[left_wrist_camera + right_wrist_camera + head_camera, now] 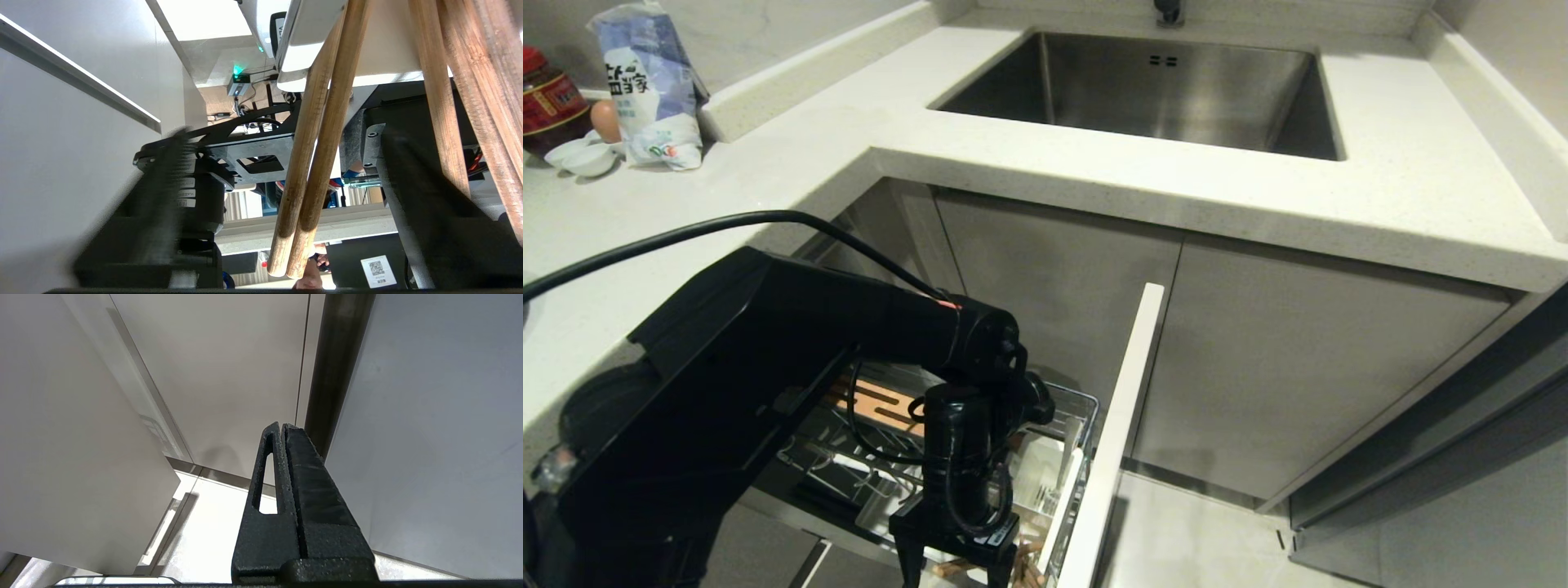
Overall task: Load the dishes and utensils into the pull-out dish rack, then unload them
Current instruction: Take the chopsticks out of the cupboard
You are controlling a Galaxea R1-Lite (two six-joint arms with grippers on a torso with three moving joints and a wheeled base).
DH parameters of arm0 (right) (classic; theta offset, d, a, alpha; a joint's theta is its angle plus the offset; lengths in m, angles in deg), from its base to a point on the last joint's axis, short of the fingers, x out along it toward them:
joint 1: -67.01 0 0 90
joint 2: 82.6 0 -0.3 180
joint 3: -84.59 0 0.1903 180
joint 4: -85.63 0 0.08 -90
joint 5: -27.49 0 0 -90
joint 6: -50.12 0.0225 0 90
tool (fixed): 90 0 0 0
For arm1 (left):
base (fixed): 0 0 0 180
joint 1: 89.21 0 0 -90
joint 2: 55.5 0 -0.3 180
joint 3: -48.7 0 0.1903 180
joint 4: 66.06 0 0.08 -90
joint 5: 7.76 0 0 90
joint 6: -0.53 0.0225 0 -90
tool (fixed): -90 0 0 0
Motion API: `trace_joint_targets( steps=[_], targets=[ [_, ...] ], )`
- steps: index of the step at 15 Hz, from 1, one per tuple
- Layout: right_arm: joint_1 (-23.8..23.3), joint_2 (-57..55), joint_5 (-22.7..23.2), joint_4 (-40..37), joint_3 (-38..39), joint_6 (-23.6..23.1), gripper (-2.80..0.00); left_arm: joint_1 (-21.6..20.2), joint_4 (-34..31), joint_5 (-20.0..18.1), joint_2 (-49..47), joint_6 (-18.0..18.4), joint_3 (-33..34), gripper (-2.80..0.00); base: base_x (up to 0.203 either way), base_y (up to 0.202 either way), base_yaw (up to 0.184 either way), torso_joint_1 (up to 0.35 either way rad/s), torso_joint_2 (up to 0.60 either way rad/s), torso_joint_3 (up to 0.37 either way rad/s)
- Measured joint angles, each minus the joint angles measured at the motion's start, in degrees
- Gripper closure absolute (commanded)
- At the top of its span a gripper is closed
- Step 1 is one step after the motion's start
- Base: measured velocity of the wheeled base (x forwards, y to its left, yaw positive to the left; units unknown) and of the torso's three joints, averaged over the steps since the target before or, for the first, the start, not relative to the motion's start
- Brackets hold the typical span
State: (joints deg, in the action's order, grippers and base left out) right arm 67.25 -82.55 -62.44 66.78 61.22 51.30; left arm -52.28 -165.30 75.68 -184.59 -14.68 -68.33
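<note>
Low at the near edge of the head view, the black left gripper points down into the pull-out chrome wire dish rack, over the white plastic utensil caddy that sits just behind the rack's pale flat cabinet front. Its two fingers stand apart there, and light wooden chopstick ends show beside them, though this view cannot settle whether anything is touched. The left wrist view fills that in: a pair of wooden chopsticks stands in the gap between the fingers, pressed side by side, with neither finger closed on them; more wooden sticks lean nearby, against the caddy's white rim. Farther back in the rack, seen only from the head, lies a slotted wooden bar.

Only the right wrist view shows the black right gripper: its fingers are pressed together on nothing, hanging before plain grey cabinet panels and a pale floor.

Beyond the rack rises the speckled white stone bench with its steel sink. At the far left corner stand a blue-and-white bag, a dark red-capped jar, an egg and tiny white saucers.
</note>
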Motion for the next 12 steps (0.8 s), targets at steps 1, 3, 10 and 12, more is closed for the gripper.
trace_joint_targets(
  steps=[1,3,10,12],
  targets=[
    [0.0,0.0,0.0,-0.01,0.0,-0.02,0.0,0.01,-0.01,-0.05,0.0,-0.37,-0.19,0.0,0.0,0.0,0.0,0.0,0.0,0.0],
    [0.0,0.0,0.0,0.01,0.0,0.01,0.0,0.34,0.79,-0.5,0.0,-1.72,-0.75,0.0,0.0,0.0,0.0,0.0,0.0,0.0],
    [0.0,0.0,0.01,-0.01,0.0,-0.02,0.0,0.96,1.6,-0.83,0.26,-3.0,-1.01,0.0,0.0,0.0,0.0,0.0,0.0,0.0],
    [0.0,0.0,0.0,-0.01,0.0,-0.02,0.0,1.24,1.43,-0.72,0.34,-3.17,-1.01,0.0,0.0,0.0,0.0,0.0,0.0,0.0]
  ],
)
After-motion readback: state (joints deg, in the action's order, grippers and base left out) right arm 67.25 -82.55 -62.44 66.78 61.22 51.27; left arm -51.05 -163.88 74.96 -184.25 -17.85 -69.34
